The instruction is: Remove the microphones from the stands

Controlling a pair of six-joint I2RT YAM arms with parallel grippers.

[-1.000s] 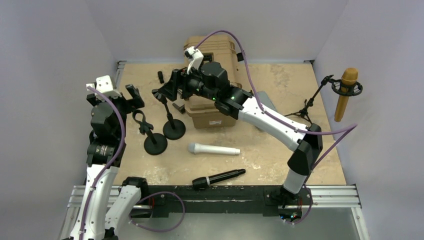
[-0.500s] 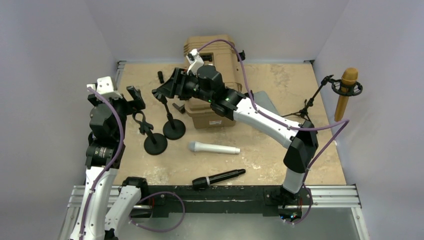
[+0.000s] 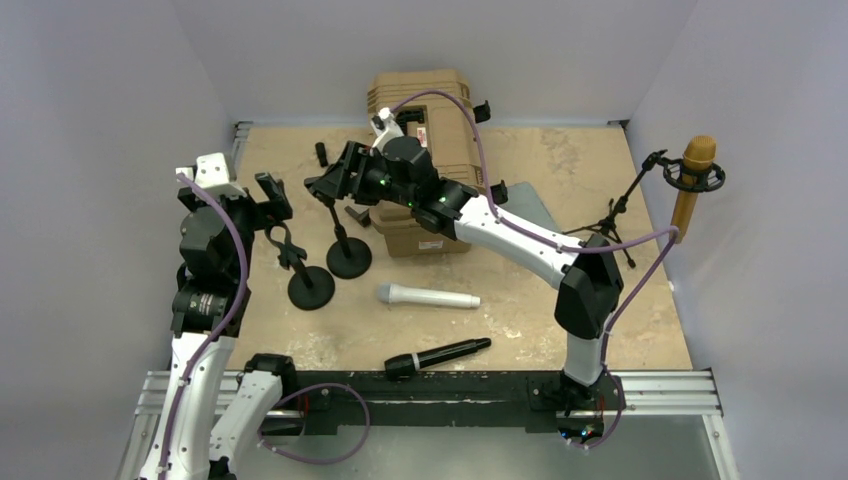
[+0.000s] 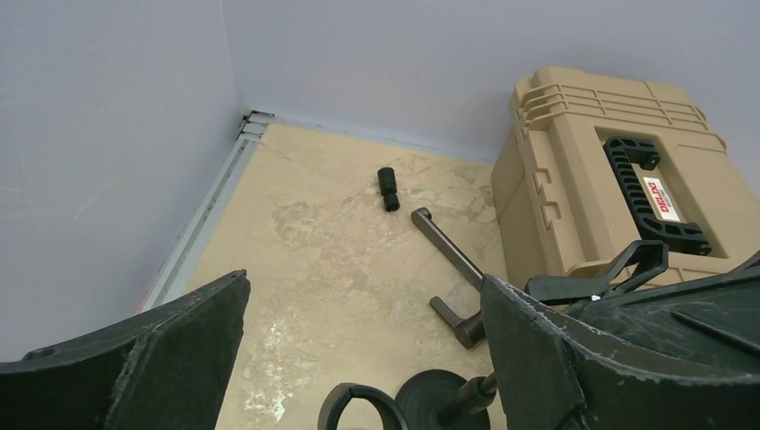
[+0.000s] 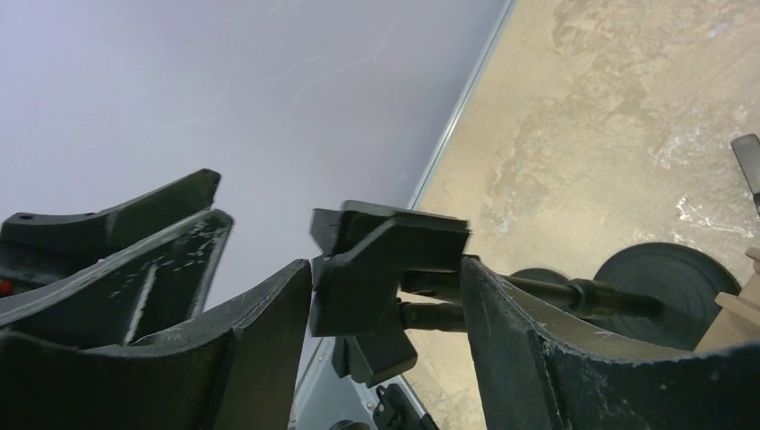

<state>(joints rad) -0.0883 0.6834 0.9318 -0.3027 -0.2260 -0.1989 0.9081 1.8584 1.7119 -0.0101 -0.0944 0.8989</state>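
A gold microphone [image 3: 692,185] hangs in the shock mount of a tripod stand [image 3: 615,215] at the far right, away from both grippers. Two black desk stands are on the left: one with a round base [image 3: 310,287] and an empty clip [image 4: 354,403], the other [image 3: 348,258] with its clip [image 5: 385,246] between my right gripper's jaws. My right gripper [image 3: 325,186] [image 5: 387,269] is part open around that clip. My left gripper [image 3: 265,195] [image 4: 363,296] is open and empty above the left stand.
A white microphone [image 3: 428,297] and a black microphone [image 3: 437,356] lie on the table in front. A tan hard case [image 3: 425,105] stands at the back under my right arm. A small black cylinder [image 3: 321,153] and a black bar [image 4: 448,251] lie beside it.
My right arm has swung its elbow leftward and the gripper has moved down and turned at the stand clip. The left arm has barely moved.
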